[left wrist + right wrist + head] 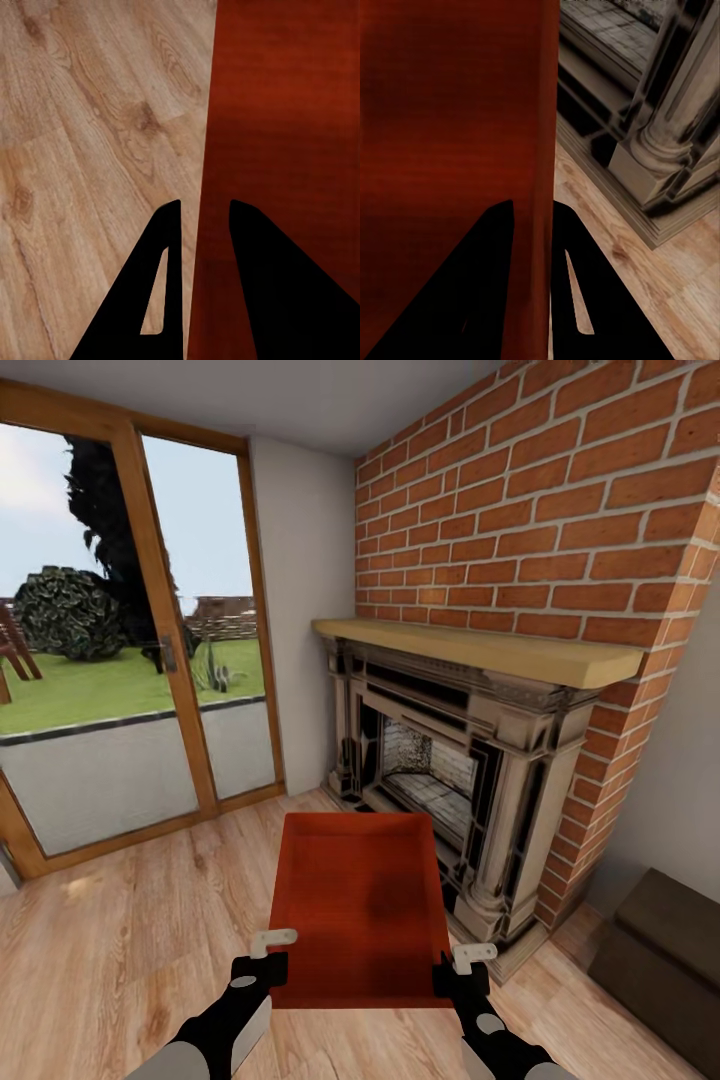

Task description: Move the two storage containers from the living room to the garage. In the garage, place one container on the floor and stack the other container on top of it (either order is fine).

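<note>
one red-orange bin is held up in front of the robot, over the wood-plank floor of the living room, just before the brick fireplace. left gripper is clamped on the bin's left wall near the robot-side corner; its wrist camera shows one finger outside the wall and the other inside, wall pinched between. right gripper grips the right wall the same way, fingers astride the rim. bin looks level, open side up. wooden mantel above the hearth. glass door to the left, lawn beyond. dark bench at far right.
</note>
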Robot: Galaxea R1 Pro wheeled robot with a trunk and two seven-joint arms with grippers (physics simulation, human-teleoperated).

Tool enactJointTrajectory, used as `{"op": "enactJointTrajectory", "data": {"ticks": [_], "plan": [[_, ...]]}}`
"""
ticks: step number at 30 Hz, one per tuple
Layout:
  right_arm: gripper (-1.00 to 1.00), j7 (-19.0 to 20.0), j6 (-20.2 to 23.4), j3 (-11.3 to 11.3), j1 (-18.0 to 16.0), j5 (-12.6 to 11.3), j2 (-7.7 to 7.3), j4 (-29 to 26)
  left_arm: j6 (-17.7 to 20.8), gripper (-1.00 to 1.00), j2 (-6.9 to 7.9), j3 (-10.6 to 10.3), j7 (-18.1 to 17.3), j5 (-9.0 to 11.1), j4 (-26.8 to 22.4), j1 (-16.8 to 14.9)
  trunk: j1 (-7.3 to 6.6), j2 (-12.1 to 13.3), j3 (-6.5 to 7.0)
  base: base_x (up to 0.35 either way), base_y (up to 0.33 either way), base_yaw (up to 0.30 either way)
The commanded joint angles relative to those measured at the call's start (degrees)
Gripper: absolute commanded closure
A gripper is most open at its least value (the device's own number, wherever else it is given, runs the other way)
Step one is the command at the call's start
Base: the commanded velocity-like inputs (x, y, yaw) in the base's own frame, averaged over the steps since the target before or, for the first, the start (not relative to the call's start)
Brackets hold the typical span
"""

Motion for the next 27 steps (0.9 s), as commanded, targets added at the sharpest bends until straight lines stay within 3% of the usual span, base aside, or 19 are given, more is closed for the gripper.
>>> {"op": "enactJointTrajectory", "data": {"ticks": [1, 27], "plan": [[1.00, -0.77, -0.24, -1.36, -0.08, 0.04, -0.04, -0.16, 0.11, 1.00, 0.22, 0.43, 0.74, 0.62, 0.10, -0.03, 0.01, -0.07, -0.01, 0.000, 0.000, 0.000], [1.00, -0.77, -0.20, -1.36, -0.08, 0.01, -0.04, -0.16, 0.02, 1.00, 0.22, 0.43, 0.74, 0.62, 0.10, -0.03, 0.01, -0.07, 0.16, 0.000, 0.000, 0.000]]}}
